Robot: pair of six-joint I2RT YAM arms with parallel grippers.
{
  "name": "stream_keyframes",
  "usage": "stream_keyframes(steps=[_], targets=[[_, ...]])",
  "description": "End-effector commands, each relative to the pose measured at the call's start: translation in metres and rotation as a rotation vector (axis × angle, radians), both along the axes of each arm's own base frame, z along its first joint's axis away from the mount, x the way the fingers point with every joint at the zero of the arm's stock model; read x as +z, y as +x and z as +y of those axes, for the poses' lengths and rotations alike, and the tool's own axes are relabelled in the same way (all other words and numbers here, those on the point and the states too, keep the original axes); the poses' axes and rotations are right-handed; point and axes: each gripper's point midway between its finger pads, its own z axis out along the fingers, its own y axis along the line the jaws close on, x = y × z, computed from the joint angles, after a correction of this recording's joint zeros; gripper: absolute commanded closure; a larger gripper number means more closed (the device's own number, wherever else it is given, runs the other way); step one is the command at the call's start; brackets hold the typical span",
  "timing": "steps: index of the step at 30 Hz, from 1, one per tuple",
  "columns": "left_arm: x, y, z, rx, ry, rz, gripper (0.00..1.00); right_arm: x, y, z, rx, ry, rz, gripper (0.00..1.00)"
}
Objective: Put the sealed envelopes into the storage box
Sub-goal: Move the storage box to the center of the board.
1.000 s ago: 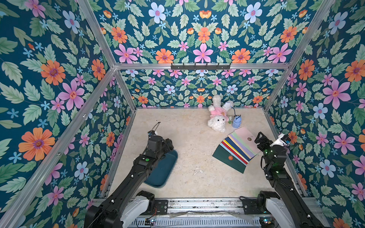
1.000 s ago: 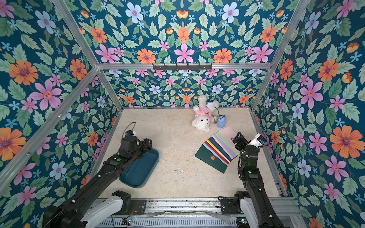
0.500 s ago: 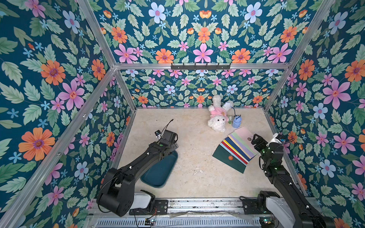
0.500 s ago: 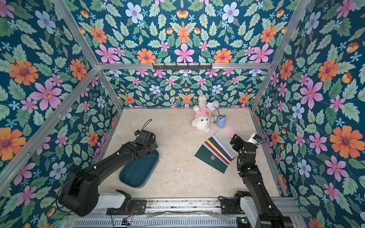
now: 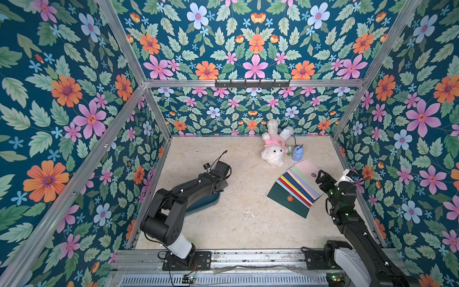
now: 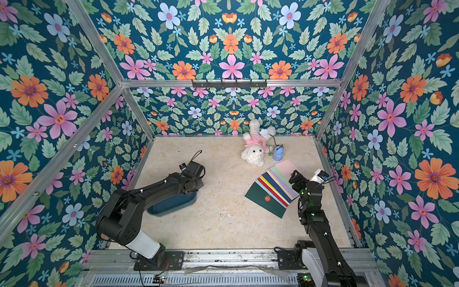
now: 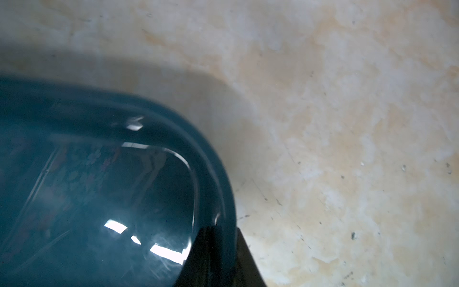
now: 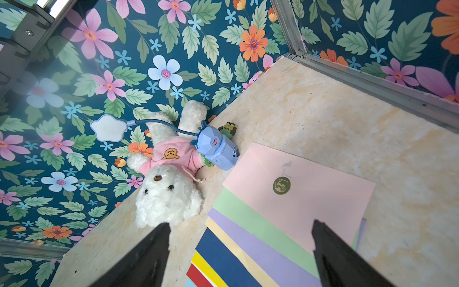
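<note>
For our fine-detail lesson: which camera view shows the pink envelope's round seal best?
The right wrist view: the seal is close and sharp. In a top view the seal is a tiny dot; the left wrist view misses it.

We see walls of dark teal wallpaper (image 5: 255, 44) with pink, orange and blue flowers, edged by aluminium frame bars (image 5: 178, 83). A black hook rail (image 5: 252, 84) crosses the back wall above a beige marbled floor (image 5: 243, 223).

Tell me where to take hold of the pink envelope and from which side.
Grip the pink envelope at its bare edge nearest the right gripper, coming down from above on that side. It lies flat, topmost, overlapping the green envelope, so probably only that outer edge offers purchase.
</note>
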Motion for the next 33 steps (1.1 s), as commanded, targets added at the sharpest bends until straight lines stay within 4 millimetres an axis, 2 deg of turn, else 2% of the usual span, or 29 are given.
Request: stream_keyframes(steps=[1, 5, 10, 13, 15, 18, 21, 22, 24, 27, 31, 33], targets=[[0.003, 0.003, -0.024, -0.049, -0.034, -0.006, 0.97, 0.005, 0.001, -0.001, -0.005, -0.01, -0.02, 0.08], [0.004, 0.003, -0.067, -0.132, -0.065, 0.001, 1.0, 0.003, 0.002, -0.001, -0.006, -0.005, -0.017, 0.08], [0.005, -0.005, -0.152, -0.276, -0.111, 0.001, 1.0, -0.004, 0.005, -0.001, -0.004, -0.003, 0.013, 0.08], [0.0, -0.011, -0.184, -0.332, -0.1, 0.019, 1.0, -0.008, 0.005, -0.001, -0.005, -0.004, 0.037, 0.08], [-0.003, -0.012, -0.195, -0.354, -0.097, 0.023, 0.96, -0.011, 0.006, 0.0, -0.001, -0.003, 0.05, 0.09], [-0.006, -0.013, -0.197, -0.356, -0.089, 0.031, 0.87, -0.015, 0.007, 0.001, 0.006, -0.001, 0.076, 0.09], [0.002, -0.011, -0.197, -0.359, -0.088, 0.012, 0.7, -0.021, 0.012, 0.004, 0.023, 0.006, 0.112, 0.08], [0.008, -0.009, -0.197, -0.363, -0.088, 0.002, 0.58, -0.023, 0.014, 0.005, 0.029, 0.009, 0.125, 0.08], [0.021, -0.008, -0.197, -0.373, -0.087, -0.019, 0.42, -0.026, 0.019, 0.008, 0.045, 0.019, 0.157, 0.08], [0.05, -0.012, -0.196, -0.408, -0.111, -0.062, 0.28, -0.031, 0.03, 0.012, 0.071, 0.032, 0.214, 0.09], [0.082, -0.031, -0.19, -0.481, -0.166, -0.115, 0.26, -0.05, 0.046, 0.015, 0.086, 0.049, 0.332, 0.09], [0.09, -0.048, -0.198, -0.561, -0.262, -0.129, 0.27, -0.06, 0.057, 0.017, 0.098, 0.062, 0.395, 0.09]])
